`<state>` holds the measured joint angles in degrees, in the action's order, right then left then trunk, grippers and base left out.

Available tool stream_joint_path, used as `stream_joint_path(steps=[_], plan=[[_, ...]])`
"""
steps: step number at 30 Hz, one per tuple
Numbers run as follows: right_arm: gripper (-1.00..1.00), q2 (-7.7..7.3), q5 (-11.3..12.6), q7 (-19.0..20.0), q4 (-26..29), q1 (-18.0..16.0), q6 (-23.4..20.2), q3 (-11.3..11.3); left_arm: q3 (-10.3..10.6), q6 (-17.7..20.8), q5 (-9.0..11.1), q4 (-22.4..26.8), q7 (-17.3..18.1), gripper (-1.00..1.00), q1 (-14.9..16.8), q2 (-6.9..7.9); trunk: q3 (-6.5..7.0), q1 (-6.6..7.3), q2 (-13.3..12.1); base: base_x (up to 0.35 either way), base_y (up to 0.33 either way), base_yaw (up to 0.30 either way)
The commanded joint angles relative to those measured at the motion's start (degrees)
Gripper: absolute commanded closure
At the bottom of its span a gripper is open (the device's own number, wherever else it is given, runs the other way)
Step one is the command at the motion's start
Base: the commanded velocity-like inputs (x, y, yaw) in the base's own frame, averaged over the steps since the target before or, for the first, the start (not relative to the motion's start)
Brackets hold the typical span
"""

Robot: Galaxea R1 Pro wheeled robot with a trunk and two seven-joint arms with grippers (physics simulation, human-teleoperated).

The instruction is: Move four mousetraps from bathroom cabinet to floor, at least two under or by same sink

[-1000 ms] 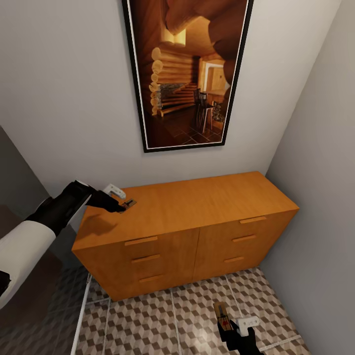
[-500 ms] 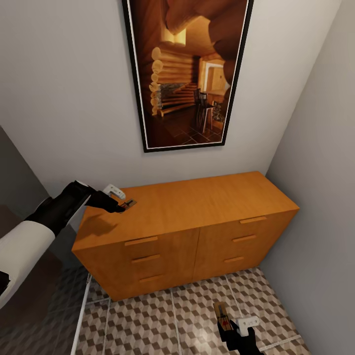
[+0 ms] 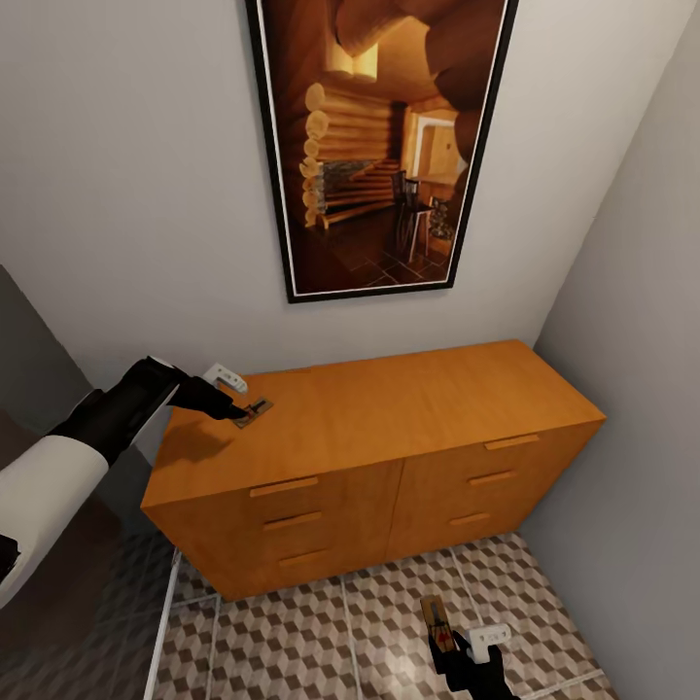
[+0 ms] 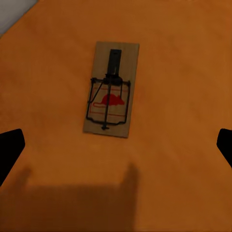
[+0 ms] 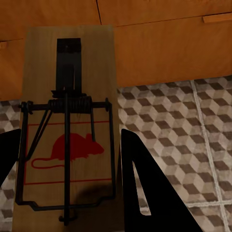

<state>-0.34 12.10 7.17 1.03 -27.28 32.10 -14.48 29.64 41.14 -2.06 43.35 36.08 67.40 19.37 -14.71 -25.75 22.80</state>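
Observation:
The orange-brown cabinet (image 3: 389,399) stands against the back wall. One mousetrap (image 3: 255,411) lies flat on its top near the left end. My left gripper (image 3: 231,401) hovers just above and left of it, open. In the left wrist view that mousetrap (image 4: 108,96) lies on the cabinet top (image 4: 183,72), ahead of the wide-apart fingertips (image 4: 9,150). My right gripper (image 3: 455,644) is low over the bathroom floor (image 3: 292,632), shut on a second mousetrap (image 3: 437,622). The right wrist view shows this mousetrap (image 5: 67,135) held between the black fingers (image 5: 140,183), in front of the drawers (image 5: 159,43).
A large framed picture (image 3: 379,146) hangs above the cabinet. A grey wall (image 3: 642,389) closes the right side next to the cabinet's end. A dark surface (image 3: 29,389) rises at the left. A pale strip (image 3: 165,622) runs along the floor tiles at the left.
The whole picture has shifted slightly, so the camera moved. The trap on the cabinet now sits a little lower against the left gripper. Both grippers keep their states.

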Motion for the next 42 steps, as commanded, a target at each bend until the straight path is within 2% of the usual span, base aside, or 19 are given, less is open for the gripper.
stream_joint_path(steps=[1, 26, 33, 42], plan=[[1.00, -0.01, 0.82, 0.57, -0.06, -0.05, 0.15, -0.29, 0.15, 0.17, -0.22, 0.07, 0.24, -1.00, 0.07, 0.05, -0.16, -0.04, 0.11, 0.034, 0.008, 0.000], [1.00, -0.01, 0.82, 0.57, -0.06, -0.05, 0.15, -0.29, 0.18, 0.17, -0.22, -0.92, 0.24, -1.00, 0.07, 0.05, -0.30, -0.04, 0.11, 0.123, 0.001, 0.000], [1.00, -0.01, 0.82, 0.57, -0.06, -0.05, 0.15, -0.29, 1.92, 0.15, -0.22, -1.94, 0.22, -1.00, 0.07, 0.05, -0.31, -0.04, 0.11, 0.005, 0.000, 0.000], [1.00, -0.01, 0.82, 0.58, -0.06, -0.05, 0.15, -0.29, 2.78, 0.15, -0.22, -2.30, 0.22, -1.00, 0.08, 0.01, -0.64, -0.04, 0.11, 0.000, 0.000, 0.000]])
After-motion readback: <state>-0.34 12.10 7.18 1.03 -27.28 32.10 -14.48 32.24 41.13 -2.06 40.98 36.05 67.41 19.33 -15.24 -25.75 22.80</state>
